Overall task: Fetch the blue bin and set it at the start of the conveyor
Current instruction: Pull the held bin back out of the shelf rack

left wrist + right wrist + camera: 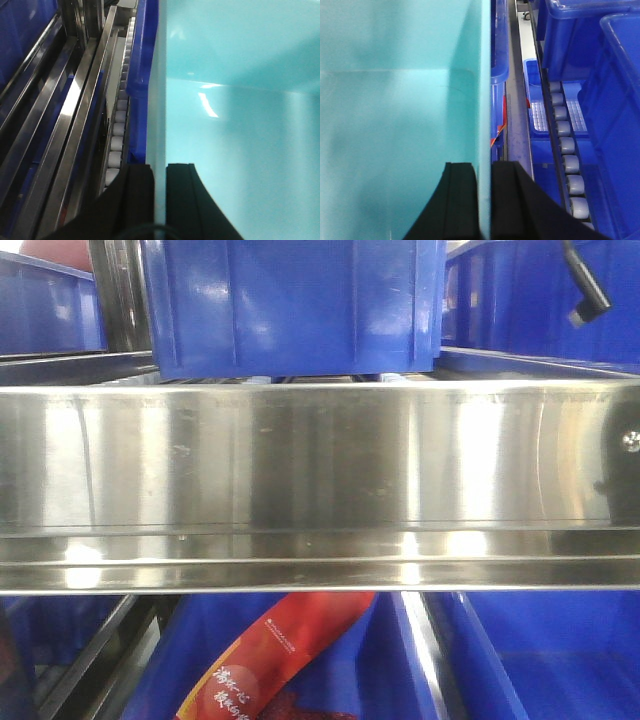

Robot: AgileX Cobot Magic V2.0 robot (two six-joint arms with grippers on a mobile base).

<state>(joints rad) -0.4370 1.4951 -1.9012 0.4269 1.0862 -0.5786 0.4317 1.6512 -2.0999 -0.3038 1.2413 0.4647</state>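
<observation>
Pinching the pale aqua rectangular plastic bin (240, 125) by one thin side wall with the left gripper (160, 172). Narrowed to barely more than the wall's thickness, one black finger (137, 200) outside and the other inside, both against the plastic.

Clamping the opposite wall the same way with the right gripper (484, 170), nearly closed, one finger on either side of the rim.

Holding the bin between the two arms, just beside dark royal-blue plastic crates (615, 100) and rows of small grey rollers (567, 145) in the shelf tracks. Cannot tell whether resting or lifted.

Facing, in the front view, a broad shiny stainless-steel shelf rail (320, 470), with another dark blue crate above and a red printed packet (265, 660) lying in a crate below.
</observation>
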